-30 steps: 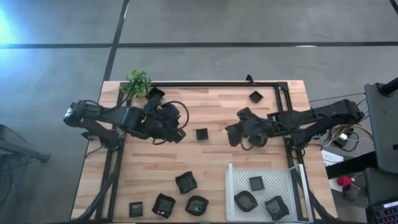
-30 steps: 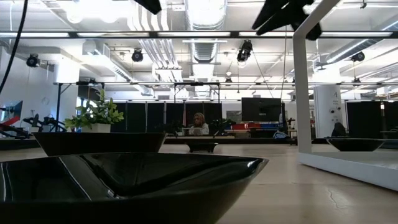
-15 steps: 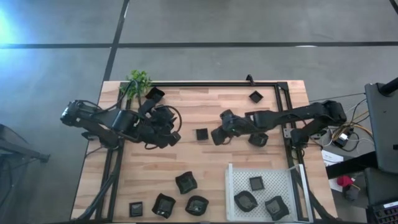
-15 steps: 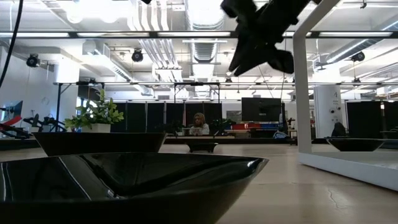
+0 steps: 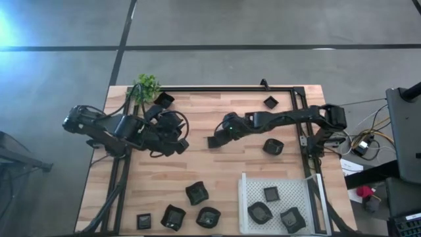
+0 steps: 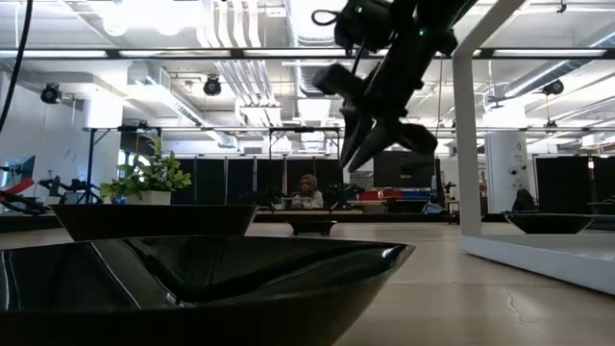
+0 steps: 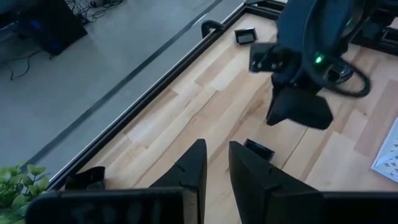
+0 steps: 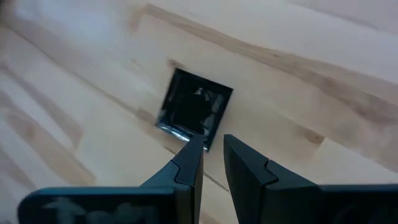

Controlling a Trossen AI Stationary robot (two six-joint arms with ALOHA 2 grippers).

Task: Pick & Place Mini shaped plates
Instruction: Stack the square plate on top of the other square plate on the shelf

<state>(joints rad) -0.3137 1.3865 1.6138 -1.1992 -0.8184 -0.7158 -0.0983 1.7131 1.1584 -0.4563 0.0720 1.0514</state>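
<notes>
The mini shaped plates are small black dishes scattered flat on the wooden table. One square plate [image 5: 211, 143] [image 8: 196, 111] lies mid-table. My right gripper [image 5: 219, 137] [image 8: 213, 146] hangs above it, slightly open and pointing down, its tips just short of the plate's near rim. The low view shows this gripper [image 6: 370, 144] well above the table. My left gripper [image 5: 183, 142] [image 7: 217, 155] waits slightly open, left of that plate. Other plates lie near the plant [image 5: 164, 100], at the far right [image 5: 270, 102], right of centre [image 5: 273, 146] and along the near edge [image 5: 197, 193].
A white perforated tray [image 5: 299, 187] at the near right holds three plates. A small green plant [image 5: 146, 85] stands at the far left corner. Black rails [image 5: 223, 88] frame the table's far side and both flanks. A large black dish [image 6: 192, 279] fills the low view's foreground.
My right gripper has swung from right of centre toward the table's left and come down over the mid-table square plate. The plate right of centre, which the gripper covered before, now shows. My left gripper has drawn back a little toward the left edge.
</notes>
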